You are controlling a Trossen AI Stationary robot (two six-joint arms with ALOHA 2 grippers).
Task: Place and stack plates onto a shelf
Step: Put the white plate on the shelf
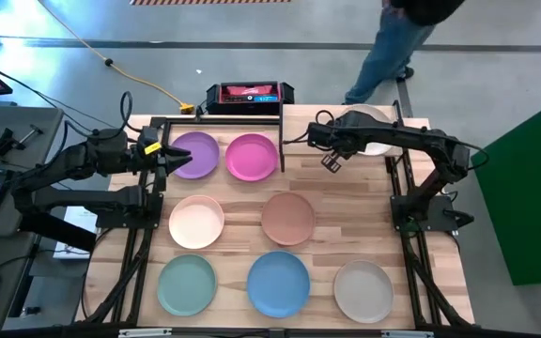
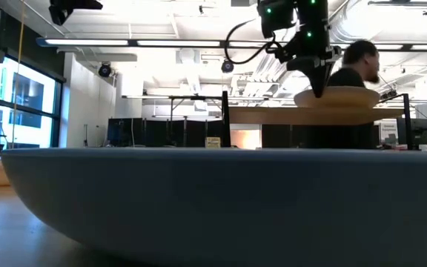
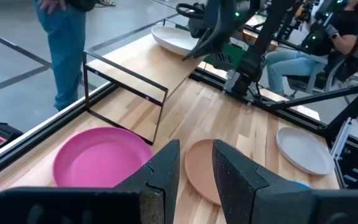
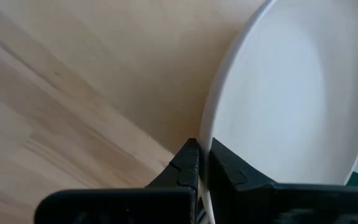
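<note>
The left gripper [image 1: 178,158], fingers slightly parted and empty, hovers at the purple plate [image 1: 195,153], seemingly lining up to grasp its rim. On the shelf [image 3: 157,65], the right gripper [image 4: 202,163] pinches the beige plate [image 4: 291,93] by its rim, probably to set it down flat.

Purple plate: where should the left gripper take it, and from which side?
Probably by the rim. The purple plate lies flat and shallow, so only its thin raised edge offers the fingers purchase, one inside, one outside. Come from its left edge, where the left gripper already hovers; the magenta plate crowds its right side.
</note>
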